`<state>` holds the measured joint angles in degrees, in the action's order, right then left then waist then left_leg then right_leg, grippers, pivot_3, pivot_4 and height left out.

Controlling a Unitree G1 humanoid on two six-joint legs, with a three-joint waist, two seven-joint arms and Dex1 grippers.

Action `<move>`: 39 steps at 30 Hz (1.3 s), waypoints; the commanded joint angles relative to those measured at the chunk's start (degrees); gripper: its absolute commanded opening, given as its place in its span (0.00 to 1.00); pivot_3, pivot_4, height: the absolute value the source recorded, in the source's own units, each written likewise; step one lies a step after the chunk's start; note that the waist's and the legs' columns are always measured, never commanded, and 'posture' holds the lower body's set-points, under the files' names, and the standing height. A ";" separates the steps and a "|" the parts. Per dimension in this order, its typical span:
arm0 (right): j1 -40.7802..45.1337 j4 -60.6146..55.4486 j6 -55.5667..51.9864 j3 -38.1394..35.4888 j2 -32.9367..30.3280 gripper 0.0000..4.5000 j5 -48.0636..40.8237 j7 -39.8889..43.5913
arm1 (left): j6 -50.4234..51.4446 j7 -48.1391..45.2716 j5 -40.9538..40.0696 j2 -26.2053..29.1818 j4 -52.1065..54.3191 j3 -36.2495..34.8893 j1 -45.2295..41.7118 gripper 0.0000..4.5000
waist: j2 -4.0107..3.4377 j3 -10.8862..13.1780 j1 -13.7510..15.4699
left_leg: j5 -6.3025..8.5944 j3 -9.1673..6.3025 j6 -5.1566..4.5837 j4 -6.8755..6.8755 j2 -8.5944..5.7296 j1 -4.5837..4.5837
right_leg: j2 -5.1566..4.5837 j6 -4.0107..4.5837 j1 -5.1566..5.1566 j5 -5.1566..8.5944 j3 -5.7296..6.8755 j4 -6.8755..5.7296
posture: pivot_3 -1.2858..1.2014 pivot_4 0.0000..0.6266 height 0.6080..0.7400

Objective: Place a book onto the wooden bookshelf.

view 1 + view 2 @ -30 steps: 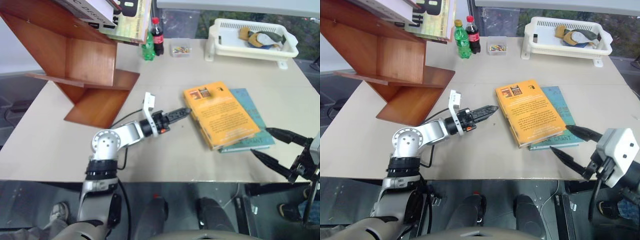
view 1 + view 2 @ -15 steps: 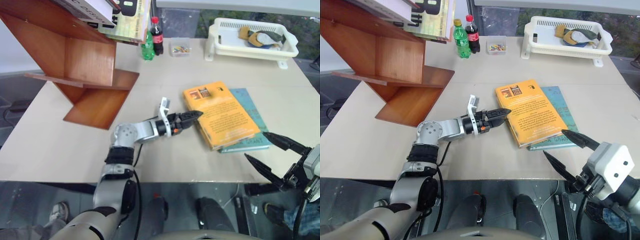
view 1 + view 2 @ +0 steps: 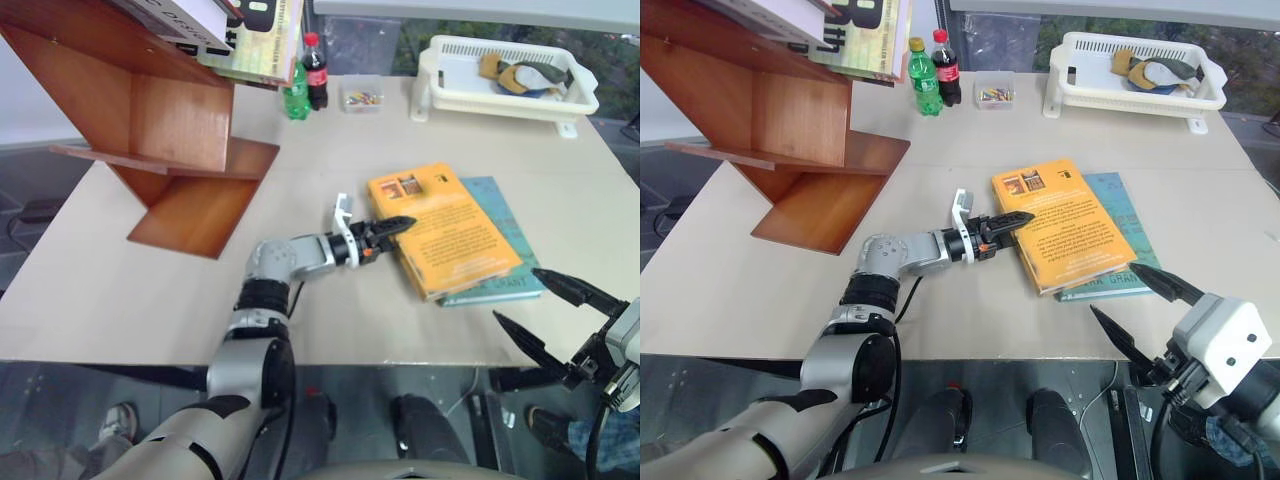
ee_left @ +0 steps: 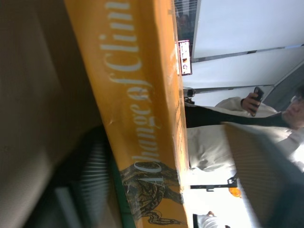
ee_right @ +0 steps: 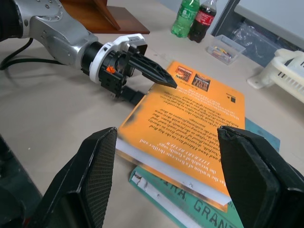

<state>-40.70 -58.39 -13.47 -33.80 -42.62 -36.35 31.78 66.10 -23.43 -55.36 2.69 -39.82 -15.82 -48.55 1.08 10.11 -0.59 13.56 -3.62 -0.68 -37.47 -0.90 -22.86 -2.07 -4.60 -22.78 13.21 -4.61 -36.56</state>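
Head view: the orange book (image 3: 441,229) lies flat on the teal book (image 3: 502,243), well apart from the wooden bookshelf (image 3: 150,120); the left gripper (image 3: 392,226) straddles its spine edge — one finger above the cover. Right wrist view: the right gripper (image 5: 171,183) hangs wide open, empty.

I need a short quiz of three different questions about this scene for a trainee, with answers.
1. True or false: the orange book lies on top of a teal book.
2. Which pincer has one finger over the orange book's cover? A) left pincer B) right pincer
3. What stands beside the green bottle?

Key: 1. True. 2. A. 3. A cola bottle.
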 commanded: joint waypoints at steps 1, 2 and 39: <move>-0.09 -1.61 1.04 -1.55 -0.93 0.77 0.06 -1.17 | 1.14 -0.74 -0.28 -1.41 -2.98 -2.58 -1.93 0.26 | 0.00 0.00 0.02 | 0.00 0.00 0.00 0.00 0.01 0.00 | -0.01 0.00 0.00 0.00 0.00 0.01 | 0.52 0.24 1.00; 0.15 -1.61 0.77 -1.47 -1.14 0.77 0.18 -1.27 | 1.37 -0.55 -0.47 -1.56 -3.58 -3.21 -2.12 0.18 | 0.00 0.00 0.03 | 0.00 0.00 0.00 0.00 0.01 0.00 | -0.01 0.00 0.00 0.00 0.00 0.00 | 0.52 0.24 1.00; 47.43 31.43 2.64 27.11 -0.19 0.77 6.39 19.14 | -78.24 -46.86 41.12 60.89 45.97 7.55 3.34 0.08 | 0.20 0.19 -0.20 | 0.00 0.05 0.00 0.25 0.14 -0.32 | -0.15 0.27 -0.26 -0.14 0.08 0.34 | 0.52 0.24 1.00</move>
<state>5.52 -27.39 -12.67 -6.54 -42.89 -30.01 49.66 -10.66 -69.23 -14.29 61.34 5.60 -5.72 -43.03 1.28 10.30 -0.79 13.56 -3.58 -0.68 -37.24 -0.76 -23.31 -2.21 -4.34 -23.16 13.07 -4.51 -36.23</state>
